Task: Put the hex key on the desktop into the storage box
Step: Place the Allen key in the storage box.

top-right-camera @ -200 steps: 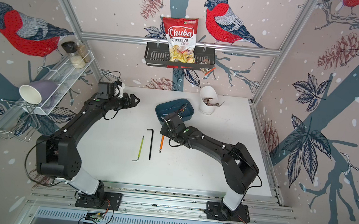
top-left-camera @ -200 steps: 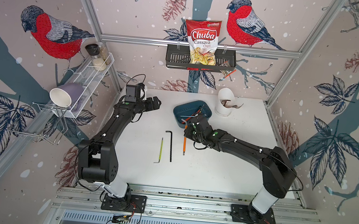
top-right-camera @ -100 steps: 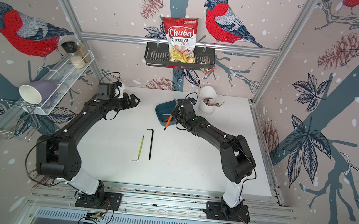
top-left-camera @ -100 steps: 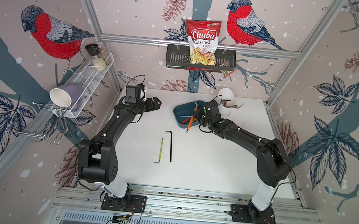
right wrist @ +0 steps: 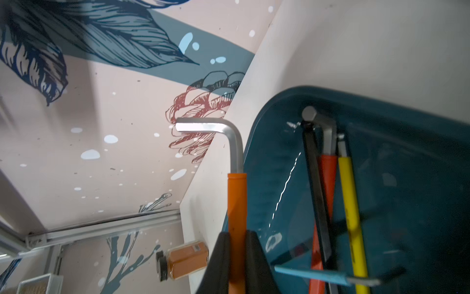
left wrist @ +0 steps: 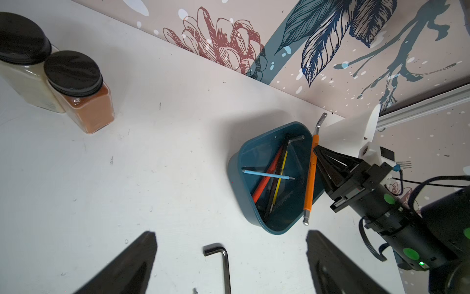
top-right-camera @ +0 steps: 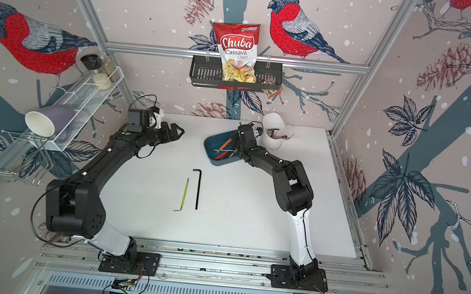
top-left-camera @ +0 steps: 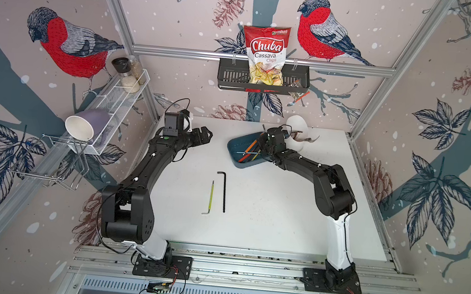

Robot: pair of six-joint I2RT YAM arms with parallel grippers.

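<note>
Surface: matte white tabletop [top-left-camera: 266, 210], bird-print walls behind.
Task thing: orange-sleeved steel hex key [left wrist: 310, 178], lifted, lying along the rim of the dark teal plastic storage box [left wrist: 236, 183]; rim contact unclear.
Right end effector [right wrist: 237, 241]: narrow, clamped on the orange sleeve.
In box: red, yellow, black and light-blue keys.
On tabletop: black L-shaped hex key [top-left-camera: 224, 191] beside thin green hex key [top-left-camera: 210, 197], apart from box.
Left end effector [top-left-camera: 203, 134]: wide, empty.
</note>
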